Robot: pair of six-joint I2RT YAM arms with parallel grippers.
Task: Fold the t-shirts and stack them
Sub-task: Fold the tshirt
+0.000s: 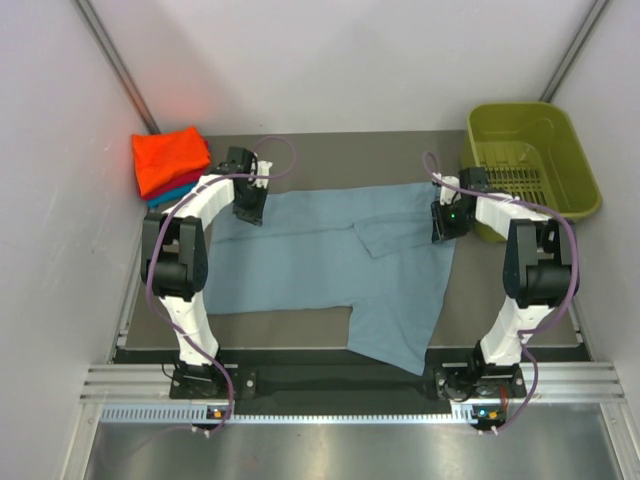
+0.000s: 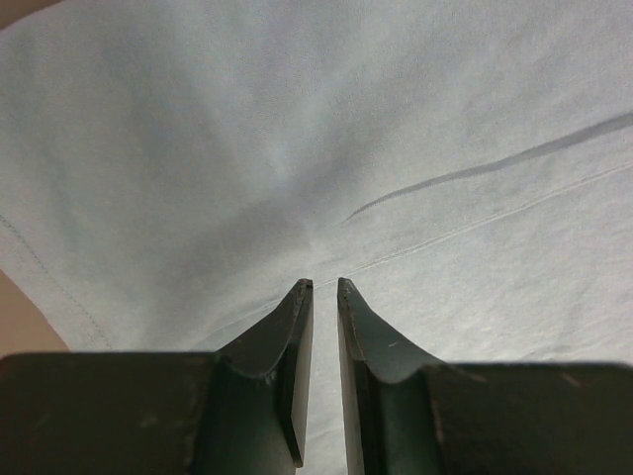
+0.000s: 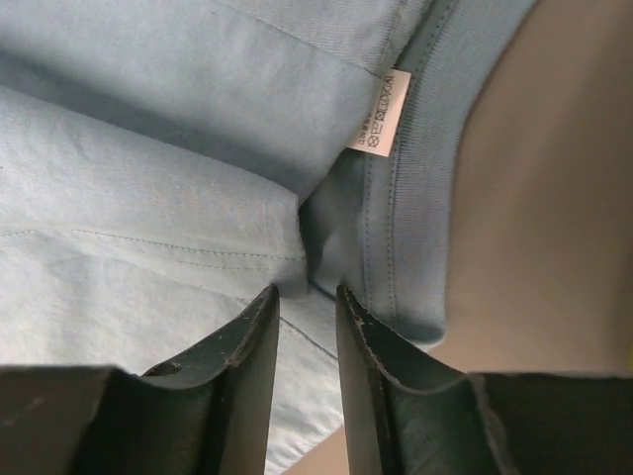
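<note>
A large grey-blue t-shirt [image 1: 330, 260] lies spread across the table, its lower right part hanging over the near edge. My left gripper [image 1: 248, 212] is at its far left edge; in the left wrist view [image 2: 324, 285] the jaws stand nearly together, empty above the cloth [image 2: 297, 148]. My right gripper [image 1: 443, 230] is at the shirt's far right by the collar; in the right wrist view [image 3: 307, 292] it is part open at a bunched fold beside the ribbed collar [image 3: 415, 168] and white label [image 3: 381, 127]. Folded orange [image 1: 170, 160] and teal [image 1: 182, 191] shirts are stacked at the far left.
An olive-green plastic basket [image 1: 520, 108] stands at the far right corner, just behind my right arm. Bare table [image 3: 554, 198] shows to the right of the collar. Walls close in on both sides.
</note>
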